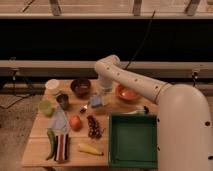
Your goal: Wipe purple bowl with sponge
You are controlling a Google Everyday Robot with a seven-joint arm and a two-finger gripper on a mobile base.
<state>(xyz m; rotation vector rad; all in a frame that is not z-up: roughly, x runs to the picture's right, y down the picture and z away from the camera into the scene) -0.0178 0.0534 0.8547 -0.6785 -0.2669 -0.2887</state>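
Hanging pincer [103,91] just over sponge [96,102], right of purple bowl [81,86]; cannot tell whether clenched or released. Probably soft, light, squashy: best pinched across narrow sides.

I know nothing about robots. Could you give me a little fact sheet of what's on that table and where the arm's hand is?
surface: wooden table
purple bowl: back of table, left of the gripper
sponge: light blue, just right of and in front of the purple bowl, outside it
gripper: hangs directly over the sponge; whether it grips it cannot be told
orange bowl: right of the gripper
green bin: front right
wiping: not yet started
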